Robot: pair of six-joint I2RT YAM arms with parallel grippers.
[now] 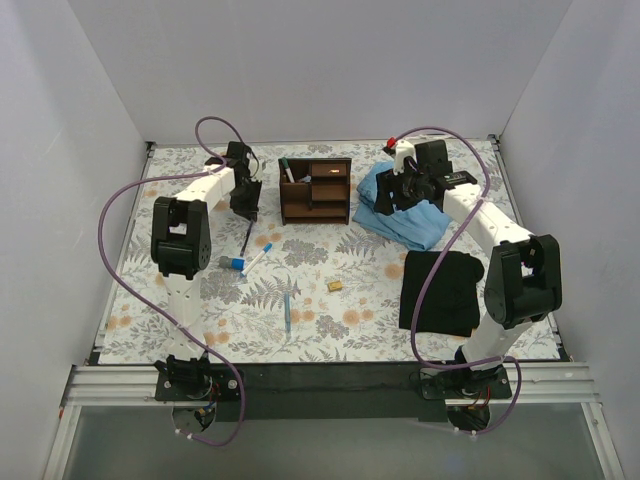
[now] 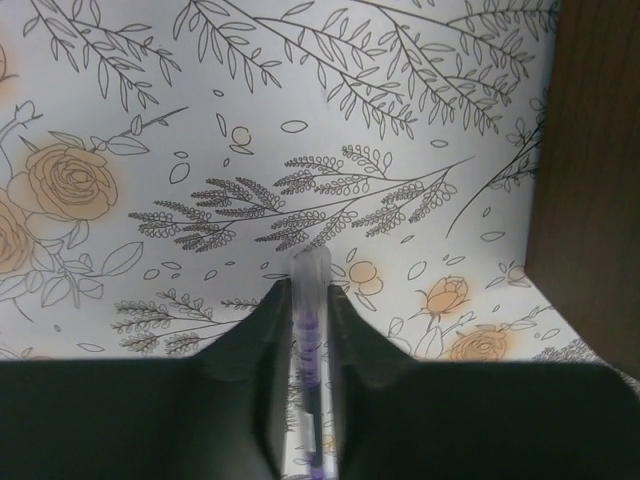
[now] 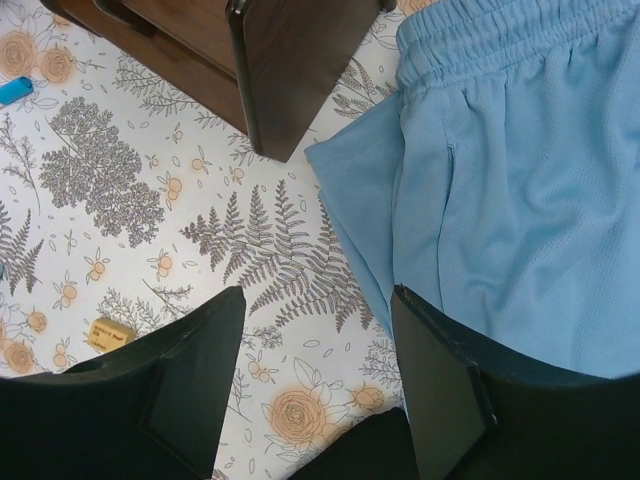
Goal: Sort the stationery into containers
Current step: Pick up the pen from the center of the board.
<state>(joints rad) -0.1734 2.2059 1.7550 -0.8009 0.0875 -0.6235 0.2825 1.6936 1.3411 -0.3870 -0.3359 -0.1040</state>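
Barely started, I'd say. The left hand (image 2: 310, 300) is closed on a clear pen (image 2: 309, 268) with purple inside, tip poking out just past the fingers. It is down at the surface (image 2: 150, 120), and the organizer (image 2: 590, 200) wall is just off to that hand's right, so this pen looks to be bound for a slot but isn't in yet.

The right hand (image 3: 318, 300) is spread wide with nothing in it. It hovers between the organizer corner ahead-left of it and the blue cloth (image 3: 520, 180) on its right, touching neither as far as I can tell.

Done so far: in the top view at least one pen stands in a tall slot (image 1: 288, 172). There's a small orange bit on a shelf too, too tiny to name.

Left to do, all lying loose on the near side of the left hand, toward the bases:
- a white marker (image 1: 256, 258) with a blue end
- a short cylinder (image 1: 232, 263) just beside it
- a blue pen (image 1: 287, 312), nearer the bases
- a tan block (image 1: 336, 286), roughly between the two hands

So one or two in, one in hand, four to go.
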